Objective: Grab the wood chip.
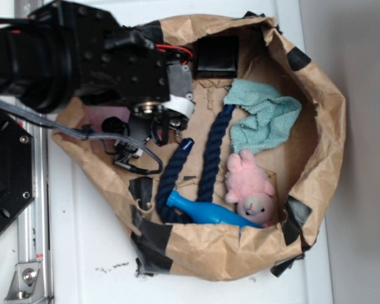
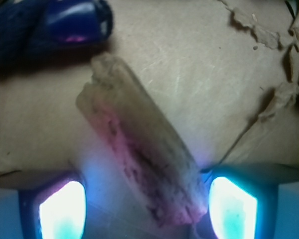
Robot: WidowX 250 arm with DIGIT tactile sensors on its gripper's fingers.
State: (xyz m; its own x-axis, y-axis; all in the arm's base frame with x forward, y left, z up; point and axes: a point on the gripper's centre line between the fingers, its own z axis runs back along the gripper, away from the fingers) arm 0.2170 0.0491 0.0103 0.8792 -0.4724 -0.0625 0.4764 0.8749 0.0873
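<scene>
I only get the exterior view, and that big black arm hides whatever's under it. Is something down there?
Observer: Yes, the wrist view shows the wood chip lying flat on the brown paper.
Operator: Is the claw around it?
Observer: The gripper is open, one finger on each side of the chip's near end.
Operator: Anything close by?
Observer: The blue rope's capped end lies near the chip's far end, not touching.

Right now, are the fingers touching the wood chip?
Cannot tell. In the wrist view the wood chip lies between the fingers; its lower end reaches the right one's edge, but glare hides any contact or gap. The left one stands clear.
</scene>
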